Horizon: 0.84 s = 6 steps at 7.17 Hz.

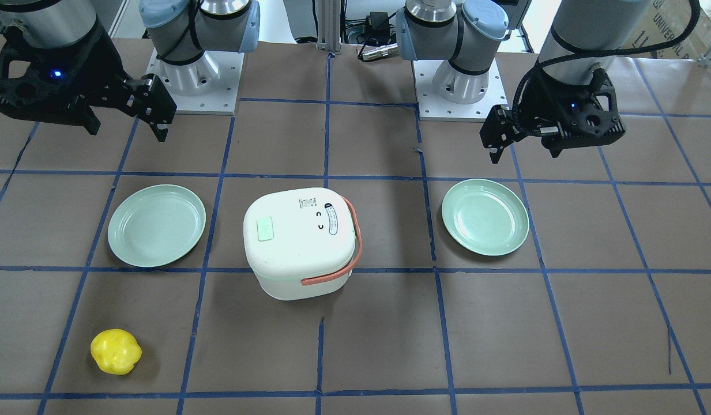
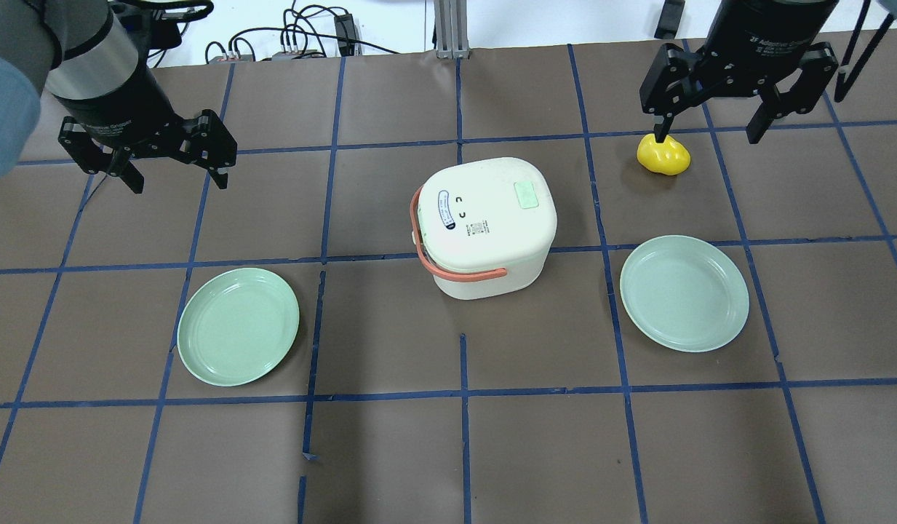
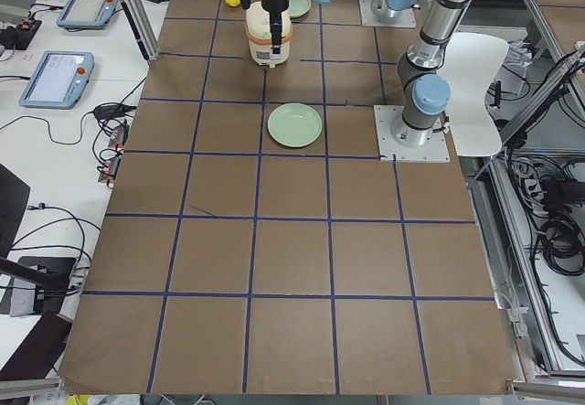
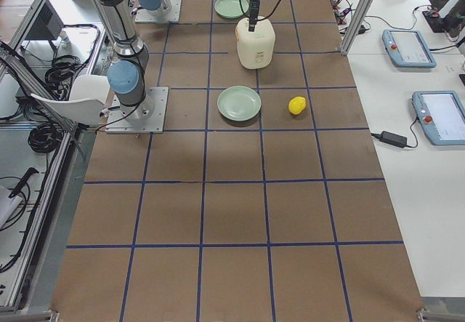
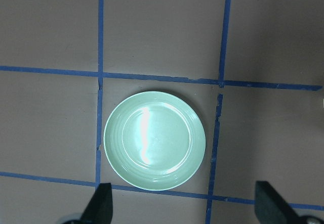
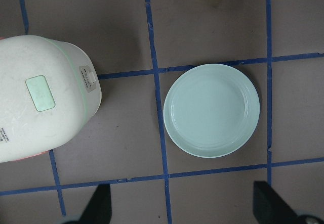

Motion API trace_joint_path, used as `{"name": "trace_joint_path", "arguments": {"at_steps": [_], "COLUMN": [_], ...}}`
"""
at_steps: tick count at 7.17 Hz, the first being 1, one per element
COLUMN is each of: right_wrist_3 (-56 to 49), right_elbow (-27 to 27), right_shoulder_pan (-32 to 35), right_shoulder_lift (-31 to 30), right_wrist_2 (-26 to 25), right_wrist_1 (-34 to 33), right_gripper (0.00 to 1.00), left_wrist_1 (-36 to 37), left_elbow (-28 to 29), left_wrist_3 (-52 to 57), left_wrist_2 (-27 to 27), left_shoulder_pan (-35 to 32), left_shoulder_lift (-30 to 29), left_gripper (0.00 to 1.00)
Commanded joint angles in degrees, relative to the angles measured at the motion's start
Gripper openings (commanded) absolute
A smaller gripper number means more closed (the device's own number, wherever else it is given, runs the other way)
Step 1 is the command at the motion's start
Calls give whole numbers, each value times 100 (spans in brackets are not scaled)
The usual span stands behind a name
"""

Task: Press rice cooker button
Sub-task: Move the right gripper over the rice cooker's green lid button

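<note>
The white rice cooker (image 1: 300,242) with an orange handle stands at the table's middle, also in the overhead view (image 2: 484,225). Its pale green button (image 1: 265,229) sits on the lid, also seen in the overhead view (image 2: 527,194) and the right wrist view (image 6: 40,92). My left gripper (image 2: 146,156) is open and empty, raised over the table left of the cooker. My right gripper (image 2: 706,131) is open and empty, raised to the cooker's right, on the far side. Neither touches the cooker.
A green plate (image 2: 238,325) lies under my left gripper, also in the left wrist view (image 5: 154,140). A second green plate (image 2: 684,292) lies right of the cooker. A yellow fruit-like object (image 2: 663,155) lies below my right gripper.
</note>
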Motion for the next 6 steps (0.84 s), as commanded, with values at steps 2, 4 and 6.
{"name": "trace_joint_path", "arguments": {"at_steps": [2, 4, 6], "right_wrist_3": [62, 158, 703], "right_elbow": [38, -40, -42], "right_shoulder_pan": [4, 82, 537], "right_shoulder_lift": [-4, 48, 206], "right_wrist_2": [26, 218, 642], "right_wrist_1": [-114, -193, -534], "right_gripper": [99, 99, 99], "left_wrist_1": [0, 0, 0], "left_elbow": [0, 0, 0], "left_wrist_3": [0, 0, 0], "left_wrist_2": [1, 1, -8], "left_shoulder_pan": [0, 0, 0], "left_shoulder_lift": [0, 0, 0], "left_gripper": [100, 100, 100]}}
